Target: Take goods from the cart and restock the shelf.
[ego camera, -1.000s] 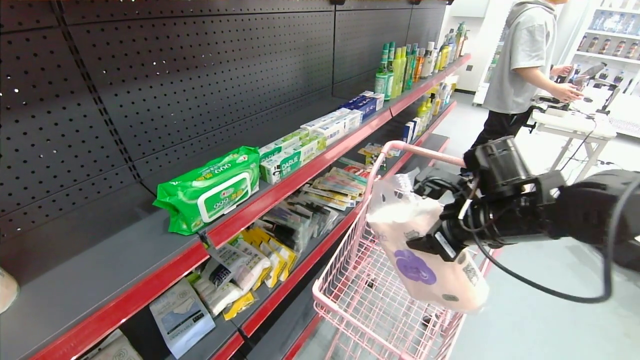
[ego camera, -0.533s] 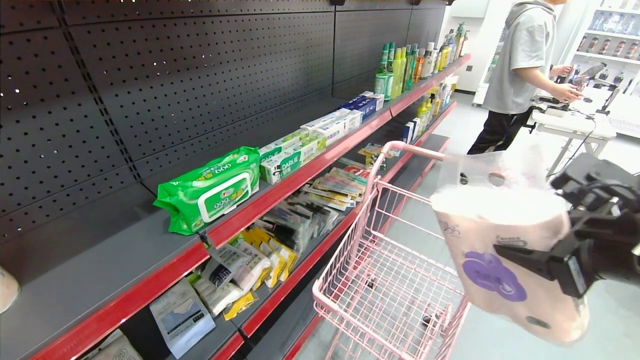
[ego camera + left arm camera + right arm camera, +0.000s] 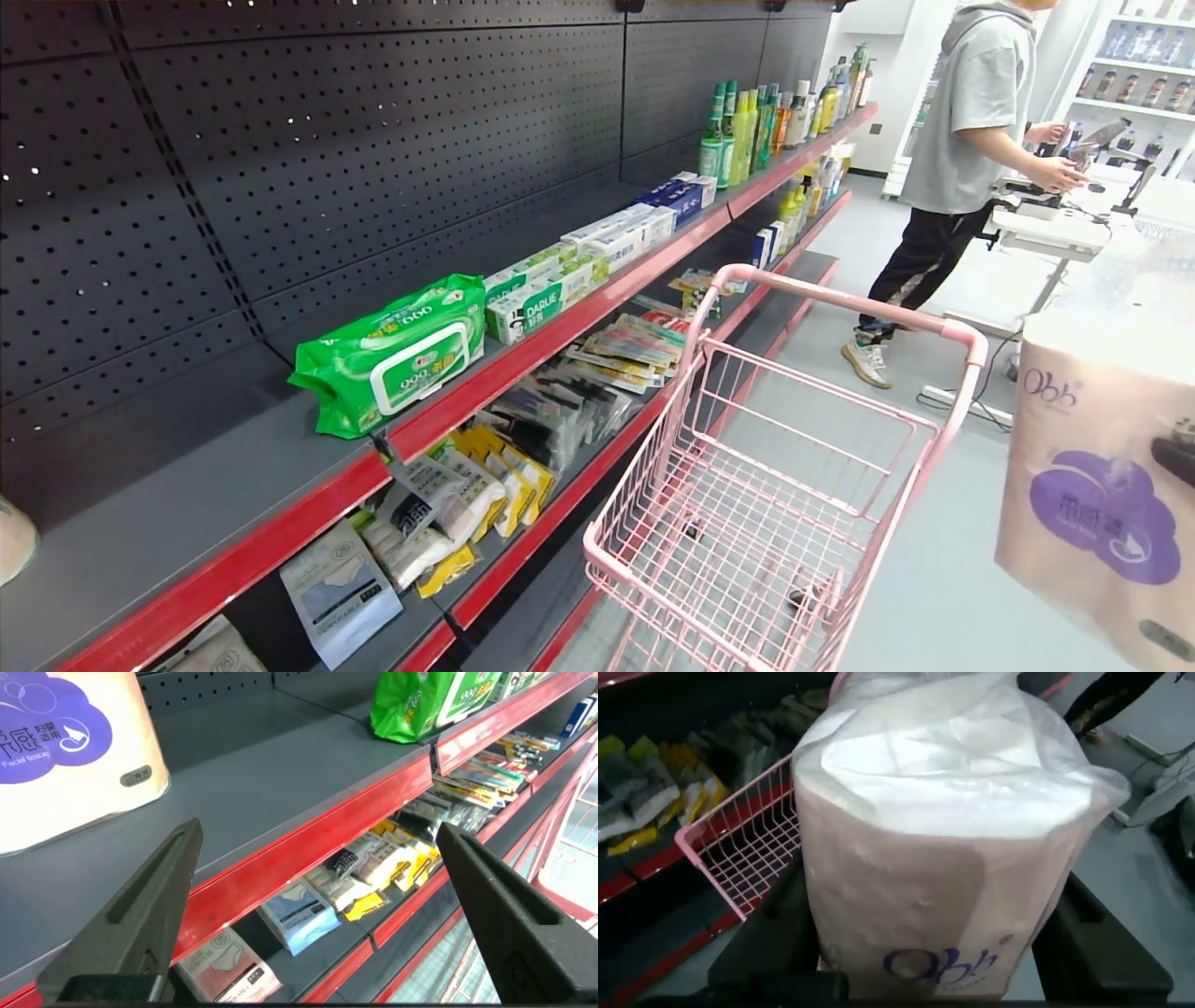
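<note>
Tissue pack held beside the cart

The right tool [image 3: 934, 952] clamps a pink, plastic-wrapped tissue pack [image 3: 1102, 485] with a purple cloud mark, at 3 o'clock of the pink wire cart [image 3: 775, 523]. A second pack [image 3: 65, 756] stands on the grey shelf [image 3: 280, 775], and the left tool [image 3: 318, 915] gapes wide near it.

**A:** Wall?

**B:** Black pegboard wall [image 3: 373, 140], 9 to 12 o'clock. Panels meet at vertical seams. Small glints of light dot the holes toward 11.

**A:** Floor?

**B:** Pale grey floor [image 3: 943, 597], smooth, from 3 to 5 o'clock. It runs back to a white wall [image 3: 898, 65] at 1 o'clock. That far end is brightly lit.

**A:** Furniture?

**B:** White table [image 3: 1046, 233] on thin legs at 2 o'clock. Behind it stands a white display rack [image 3: 1130, 105] holding rows of bottles [image 3: 1158, 89].
</note>
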Robot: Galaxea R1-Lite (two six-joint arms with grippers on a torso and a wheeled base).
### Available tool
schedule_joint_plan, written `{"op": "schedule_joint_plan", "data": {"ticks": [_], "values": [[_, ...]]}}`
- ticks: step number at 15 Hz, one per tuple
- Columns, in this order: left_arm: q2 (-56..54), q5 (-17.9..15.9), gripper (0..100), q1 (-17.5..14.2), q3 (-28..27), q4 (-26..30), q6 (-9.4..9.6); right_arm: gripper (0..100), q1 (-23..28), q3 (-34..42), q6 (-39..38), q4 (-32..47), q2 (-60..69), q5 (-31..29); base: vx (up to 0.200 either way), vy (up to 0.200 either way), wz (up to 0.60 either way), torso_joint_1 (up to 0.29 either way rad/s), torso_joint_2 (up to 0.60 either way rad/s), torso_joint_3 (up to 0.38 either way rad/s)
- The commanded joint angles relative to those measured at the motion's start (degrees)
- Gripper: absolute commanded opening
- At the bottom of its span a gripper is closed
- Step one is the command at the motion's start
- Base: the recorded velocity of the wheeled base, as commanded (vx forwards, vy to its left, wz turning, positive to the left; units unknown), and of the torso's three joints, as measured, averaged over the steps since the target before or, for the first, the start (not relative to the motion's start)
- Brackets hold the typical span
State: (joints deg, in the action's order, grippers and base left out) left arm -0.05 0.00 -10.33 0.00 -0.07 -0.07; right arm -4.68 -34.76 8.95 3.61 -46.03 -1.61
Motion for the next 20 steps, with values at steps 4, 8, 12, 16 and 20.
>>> {"op": "schedule_joint_plan", "data": {"ticks": [4,8,12,16,20], "values": [[0.0,0.0,100,0.0,0.0,0.0,-0.01,0,1.5,3.5,1.3,1.9,3.5,0.0,0.000,0.000,0.00,0.000,0.00,0.000],[0.0,0.0,100,0.0,0.0,0.0,-0.01,0,2.4,5.8,1.3,2.0,5.3,-0.2,0.000,0.000,0.00,0.000,0.00,0.000],[0.0,0.0,100,0.0,0.0,0.0,-0.01,0,2.6,5.9,1.4,2.2,5.9,0.0,0.000,0.000,0.00,0.057,-0.12,-0.068],[0.0,0.0,100,0.0,0.0,0.0,-0.01,0,2.5,5.9,1.4,2.2,5.3,0.0,0.000,0.000,0.00,0.158,-0.36,-0.203],[0.0,0.0,100,0.0,0.0,0.0,-0.01,0,2.5,5.8,1.5,2.1,4.6,0.0,0.000,0.000,0.00,0.161,-0.34,-0.193]]}}
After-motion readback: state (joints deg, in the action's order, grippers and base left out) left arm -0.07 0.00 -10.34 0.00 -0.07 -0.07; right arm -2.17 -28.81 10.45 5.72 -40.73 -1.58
